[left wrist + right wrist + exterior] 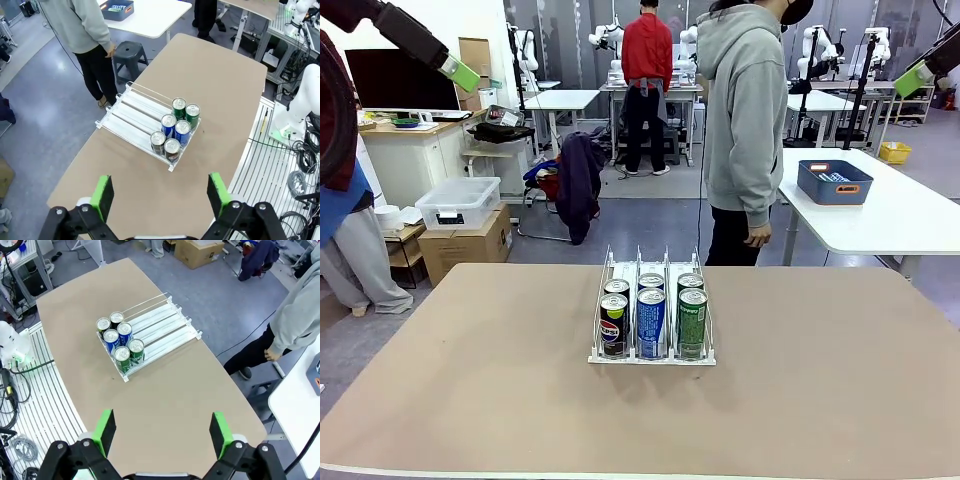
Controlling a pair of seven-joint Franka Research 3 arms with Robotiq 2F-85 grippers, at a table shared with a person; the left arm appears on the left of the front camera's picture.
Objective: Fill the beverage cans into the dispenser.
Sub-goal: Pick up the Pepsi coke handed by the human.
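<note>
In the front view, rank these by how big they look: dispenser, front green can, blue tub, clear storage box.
1. dispenser
2. clear storage box and blue tub: look alike, both farther off, so unranked
3. front green can

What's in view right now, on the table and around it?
Clear three-lane wire-divider dispenser: one, white base, centre of the brown table.
Black Pepsi aluminium cans: two, left lane, robot-side end.
Blue aluminium cans: two, middle lane.
Green aluminium cans: two, right lane.
Blue plastic tub: one, on the white side table.
Person in grey hoodie: one, standing at the far side.
Left gripper: open, empty, high above the table.
Right gripper: open, empty, high above the table.
</note>
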